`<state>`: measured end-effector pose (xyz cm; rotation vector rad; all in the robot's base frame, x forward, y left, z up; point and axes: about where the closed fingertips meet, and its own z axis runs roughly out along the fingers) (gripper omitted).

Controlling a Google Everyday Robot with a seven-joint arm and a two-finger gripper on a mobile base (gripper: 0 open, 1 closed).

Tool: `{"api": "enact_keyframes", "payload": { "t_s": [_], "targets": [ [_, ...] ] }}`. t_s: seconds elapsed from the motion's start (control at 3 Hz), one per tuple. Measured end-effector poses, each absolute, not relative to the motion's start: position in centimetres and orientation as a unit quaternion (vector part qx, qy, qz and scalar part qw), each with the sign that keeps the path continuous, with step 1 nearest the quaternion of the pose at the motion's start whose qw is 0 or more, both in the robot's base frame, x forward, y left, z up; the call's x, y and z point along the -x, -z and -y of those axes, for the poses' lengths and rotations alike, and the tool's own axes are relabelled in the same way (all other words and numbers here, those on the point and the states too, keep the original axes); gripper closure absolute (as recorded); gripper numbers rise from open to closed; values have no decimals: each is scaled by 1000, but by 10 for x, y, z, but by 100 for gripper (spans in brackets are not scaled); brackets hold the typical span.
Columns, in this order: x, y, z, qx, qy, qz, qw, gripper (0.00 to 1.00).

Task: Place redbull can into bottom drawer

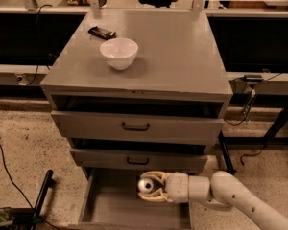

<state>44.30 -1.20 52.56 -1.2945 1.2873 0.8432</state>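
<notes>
Nearest to us, the bottom drawer (110, 210) is pulled out from the foot of the grey cabinet, its plain grey floor showing on the left side. Over the right part of that open drawer sits the gripper (151, 187), reaching in from the right on the end of a pale arm (230, 200). Its cream fingers (153, 175) are clamped above and below the redbull can (145, 185), which is turned so that one round silver end faces us. We cannot tell whether the can touches the drawer floor. Just above the gripper is the middle drawer (182, 161), slightly out, with a black handle at its centre. Above it the top drawer (182, 128) also stands a little open, with a black handle too. On the cabinet top (177, 51) we see a white bowl (119, 52) on the left half, and a dark snack bar (102, 32) lying just behind it, nearer the far left corner. To the left of the cabinet a black cable (9, 176) runs over the speckled floor.
</notes>
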Motion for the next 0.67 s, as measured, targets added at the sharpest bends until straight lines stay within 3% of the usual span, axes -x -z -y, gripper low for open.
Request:
{"api": "enact_keyframes", "payload": {
  "t_s": [0.67],
  "targets": [
    [-445, -425, 12, 561, -339, -550, 518, 100]
  ]
}}
